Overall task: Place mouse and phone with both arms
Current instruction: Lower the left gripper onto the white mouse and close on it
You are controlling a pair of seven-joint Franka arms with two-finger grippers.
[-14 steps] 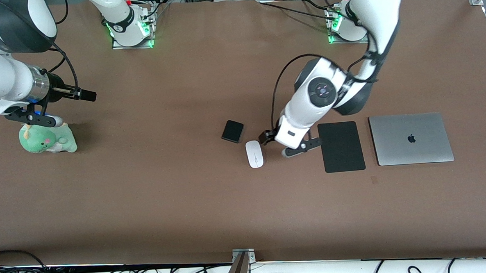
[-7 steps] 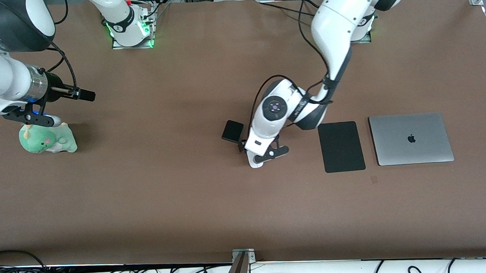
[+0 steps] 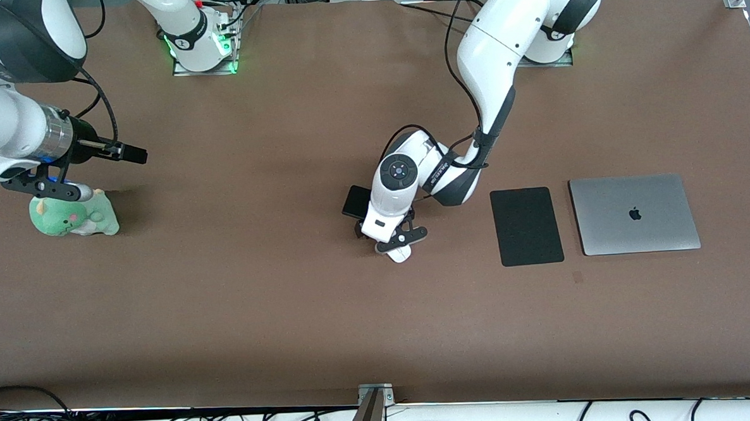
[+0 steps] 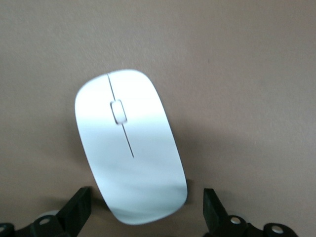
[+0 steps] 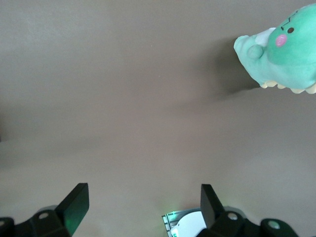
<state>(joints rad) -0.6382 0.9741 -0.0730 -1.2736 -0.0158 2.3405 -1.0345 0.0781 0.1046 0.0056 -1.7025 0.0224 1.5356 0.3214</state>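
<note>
The white mouse [image 3: 401, 255] lies mid-table, and only its nearer end shows under the left gripper [image 3: 390, 238]. In the left wrist view the mouse [image 4: 129, 145] fills the middle. The left gripper [image 4: 145, 213] is open, with one black finger on each side of the mouse's end and a gap to each. The black phone [image 3: 354, 200] lies just beside the mouse, farther from the camera, partly covered by the left arm. The right gripper [image 3: 54, 188] waits over the green plush toy, and the right wrist view shows it [image 5: 143, 207] open and empty.
A green plush toy [image 3: 73, 215] sits at the right arm's end, also in the right wrist view [image 5: 284, 49]. A black mouse pad [image 3: 526, 226] and a closed silver laptop [image 3: 633, 214] lie toward the left arm's end.
The left arm has swung from beside the mouse pad toward the right arm's end and now stands over the mouse, covering most of it. The right arm has barely moved.
</note>
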